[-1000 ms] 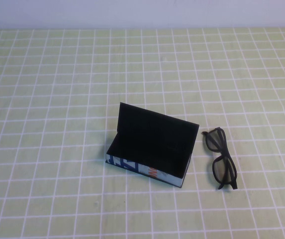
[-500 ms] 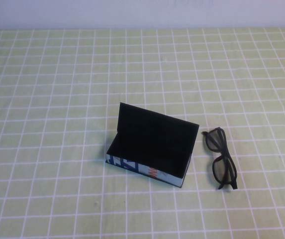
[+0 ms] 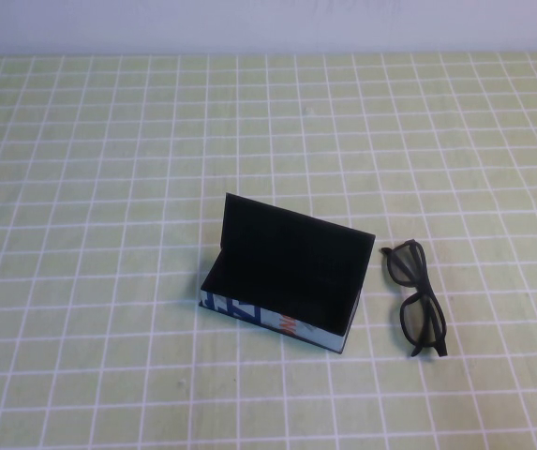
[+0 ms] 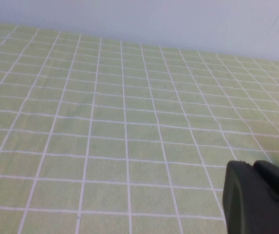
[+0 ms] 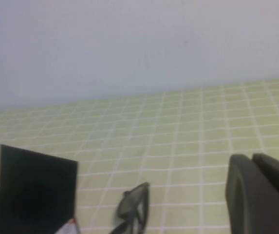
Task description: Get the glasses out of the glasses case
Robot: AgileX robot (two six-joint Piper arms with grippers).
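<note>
The glasses case (image 3: 282,281) stands open in the middle of the table, its black lid raised and its white printed side facing the near edge. I see nothing inside it. The black glasses (image 3: 416,298) lie folded on the cloth just right of the case, apart from it. Neither arm shows in the high view. My right gripper (image 5: 251,158) is shut and empty, held back above the table, with the case (image 5: 34,185) and glasses (image 5: 134,207) ahead of it. My left gripper (image 4: 253,165) is shut, empty, over bare cloth.
A pale green cloth with a white grid (image 3: 109,187) covers the whole table. A plain white wall (image 3: 249,23) runs along the far edge.
</note>
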